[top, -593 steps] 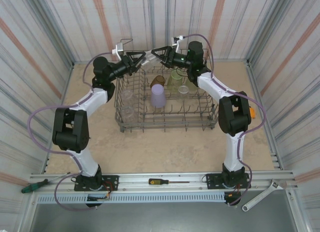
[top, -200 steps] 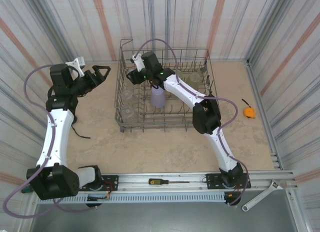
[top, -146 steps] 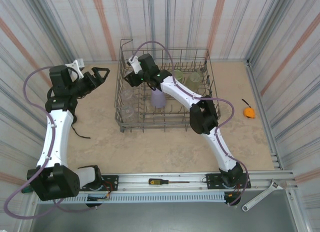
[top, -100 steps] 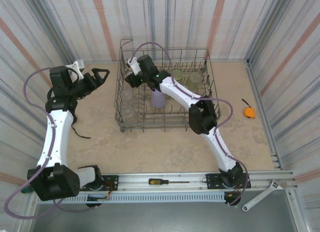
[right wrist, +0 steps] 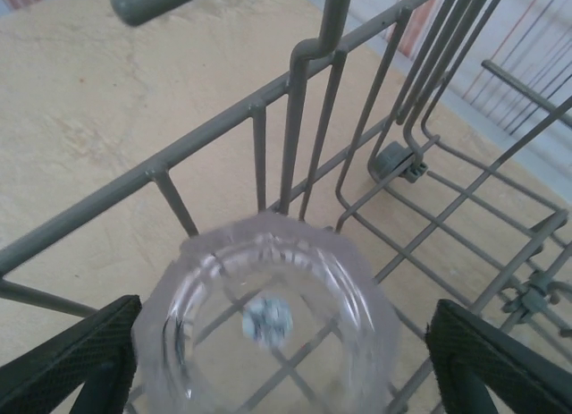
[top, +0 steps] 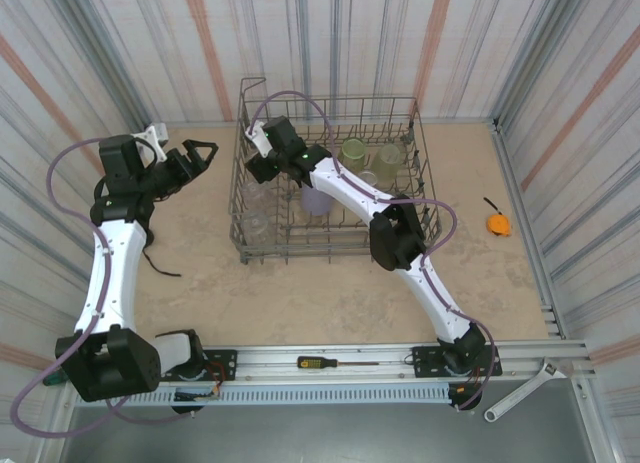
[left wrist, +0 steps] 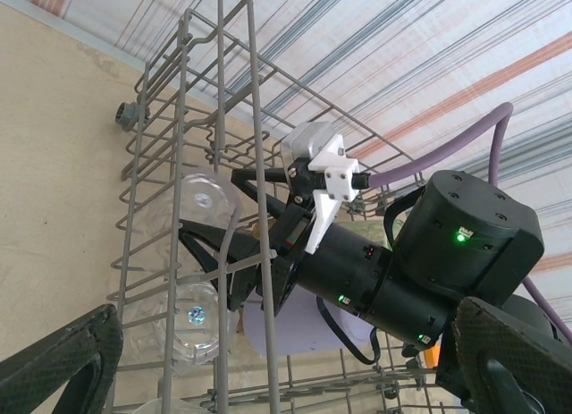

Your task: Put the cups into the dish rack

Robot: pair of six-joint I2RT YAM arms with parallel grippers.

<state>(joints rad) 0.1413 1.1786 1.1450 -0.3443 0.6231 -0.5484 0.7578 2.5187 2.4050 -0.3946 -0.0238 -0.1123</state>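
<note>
The right claw (right wrist: 284, 360) is reaching down into the far-left corner of the dish rack (top: 420, 133), with a clear cup (right wrist: 268, 316) between its fingers (right wrist: 76, 360), base facing the wrist. The jaws are spread a touch wider than the cup, with a sliver of gap on one side. I'd say it's not pinching it, more like setting it onto the wires, bottom-out so it drains.

Just behind the claw, toward the arm bases, sits another clear cup (left wrist: 192, 320). To its right is the lavender cup (top: 316, 201), and further right the pale green cup (top: 352, 149) and the yellowish cup (top: 390, 155). The rack wall is tight beside the claw, so backing out looks fiddly.

The left claw (top: 197, 153) hangs wide open and empty outside the rack, over the desk (top: 200, 273). An orange thing (top: 497, 224) lies well off to the right.
</note>
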